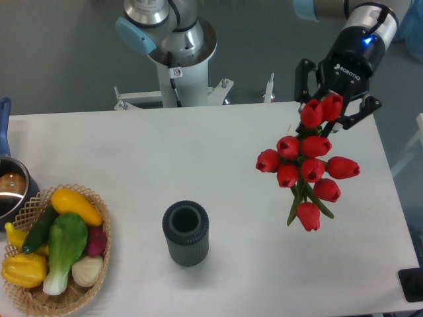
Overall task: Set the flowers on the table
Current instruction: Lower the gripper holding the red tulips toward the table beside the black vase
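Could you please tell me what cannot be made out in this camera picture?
- Claw grip: red tulip bunch covers the fingertips.
- Whether the tulips touch the white table: overhead camera.
- Metal pot: cut by left edge.
- Dark ribbed vase interior: shadowed.

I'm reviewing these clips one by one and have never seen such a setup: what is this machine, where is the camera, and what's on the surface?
One fixed camera looks down at a white table. The black claw at upper right is the gripper of a robot arm; it holds a bunch of red tulips, the flowers, blooms hanging down over the table's right side. Mid-table stands a dark ribbed vase, with nothing in it. At the lower left sits a wicker basket of vegetables, with a pot beside it at the edge.
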{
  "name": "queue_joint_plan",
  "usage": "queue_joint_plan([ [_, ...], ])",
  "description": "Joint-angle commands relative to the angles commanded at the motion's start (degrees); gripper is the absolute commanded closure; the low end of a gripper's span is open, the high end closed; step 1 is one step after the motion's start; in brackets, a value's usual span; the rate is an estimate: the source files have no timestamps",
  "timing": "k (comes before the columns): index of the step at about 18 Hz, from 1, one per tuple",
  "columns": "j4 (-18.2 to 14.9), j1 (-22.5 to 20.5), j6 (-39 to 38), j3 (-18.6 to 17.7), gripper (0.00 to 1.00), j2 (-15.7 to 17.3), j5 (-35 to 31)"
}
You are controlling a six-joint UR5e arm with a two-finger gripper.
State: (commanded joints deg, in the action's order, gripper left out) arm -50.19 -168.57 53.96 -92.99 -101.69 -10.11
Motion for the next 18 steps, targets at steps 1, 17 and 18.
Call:
queue_joint_plan([
  [1, 0.0, 0.1, 0.3, -0.1, 0.61, 0.0, 0.0],
  [17, -0.3, 1.2, 6.7, -1.8, 0.6, -1.1, -20.5],
  [18, -0.3, 1.3, 7.7, -2.8, 0.6, -1.3, -22.4],
])
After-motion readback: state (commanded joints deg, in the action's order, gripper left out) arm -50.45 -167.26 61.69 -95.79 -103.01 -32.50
